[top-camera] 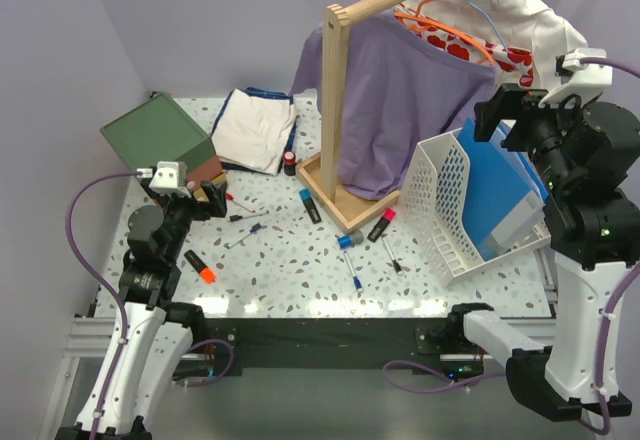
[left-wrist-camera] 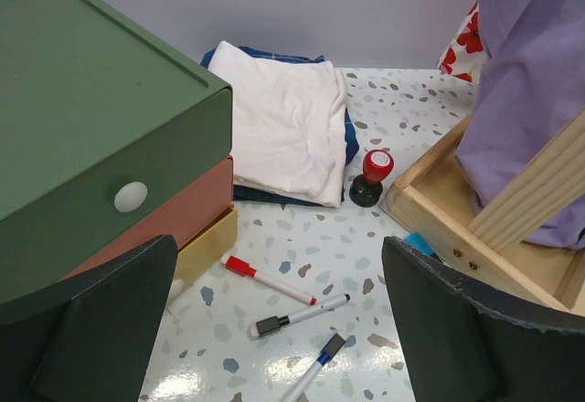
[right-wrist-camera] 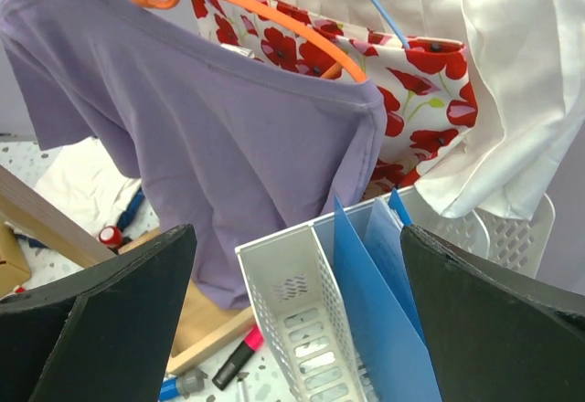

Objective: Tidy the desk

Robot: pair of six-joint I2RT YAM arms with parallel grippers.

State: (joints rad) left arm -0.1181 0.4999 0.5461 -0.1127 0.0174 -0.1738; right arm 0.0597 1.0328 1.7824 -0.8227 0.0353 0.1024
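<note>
From above, we see the bench (top-camera: 300, 275), a white speckled top strewn with small things. The left tool (top-camera: 208, 202) hangs well above the bench by the left edge and points toward the far edge. A green-topped drawer box (top-camera: 160, 135) sits in the far left corner with a folded white cloth (top-camera: 255, 130) beside it. Loose pens lie in a band across the middle, and an orange highlighter (top-camera: 202, 268) lies toward the near edge, close to the left arm. A wooden clothes rack (top-camera: 338, 110) carrying a purple shirt (top-camera: 400, 110) stands by the far edge. A white basket (top-camera: 450, 210) holding blue folders (top-camera: 500, 185) sits tilted by the right edge. The right tool (top-camera: 495, 118) is raised high above the basket, well apart from every pen, so we judge the left arm the nearer one for the pens. From the left wrist, we see its fingers (left-wrist-camera: 110, 329) spread wide and holding nothing. Just ahead, between them, a red-capped marker (left-wrist-camera: 270, 280) lies by the foot of the drawer box, with a black-capped marker (left-wrist-camera: 297, 315) nearer to us. Both run crosswise, roughly along the line on which the fingers close, so we judge a wrist turn is needed before any grasp. A red stamp (left-wrist-camera: 370, 178) stands farther off, beside the cloth. From the right wrist, we see its fingers (right-wrist-camera: 101, 320) likewise wide and empty, above the basket and facing the shirt.
</note>
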